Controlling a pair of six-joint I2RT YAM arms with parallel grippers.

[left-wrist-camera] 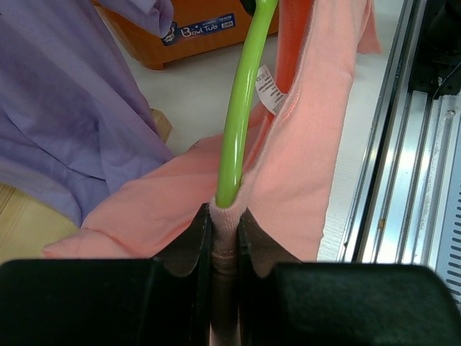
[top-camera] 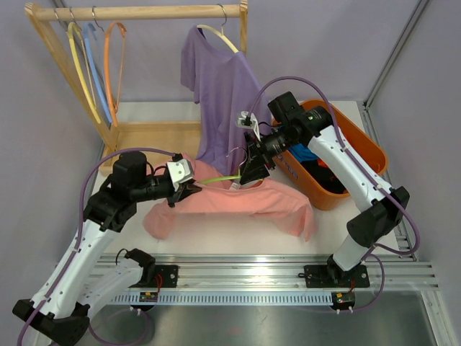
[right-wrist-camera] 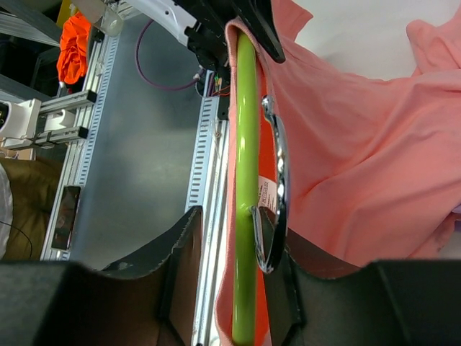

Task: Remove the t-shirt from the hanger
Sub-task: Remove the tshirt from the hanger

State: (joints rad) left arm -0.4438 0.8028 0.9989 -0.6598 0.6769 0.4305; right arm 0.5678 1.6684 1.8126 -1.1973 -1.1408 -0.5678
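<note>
Cloth of the salmon-pink cotton t-shirt (top-camera: 245, 205) hangs in the air above the white table (top-camera: 216, 244) between the two arms, toward the near edge, with the lime-green plastic hanger (top-camera: 216, 179) showing at its collar. The hanger's long axis runs left to right above the table, one tip at the left gripper (top-camera: 193, 189) and its middle at the right gripper (top-camera: 252, 173), so each arm has an end within reach. In the left wrist view that gripper is pinched tight on a fold of pink shoulder cloth just where the green tip ends, so it grips the plastic through the cloth. In the right wrist view the jaws stand either side of the green bar and the bent metal hook (right-wrist-camera: 277, 166); the hook sits against one finger and a slit shows on the other side, so I cannot tell whether it bites. Both forearms reach inward, wrists rolled sideways, facing each other. The coming pull probably runs along that axis, drawing the grippers apart so that the shoulder slips off the tip.
</note>
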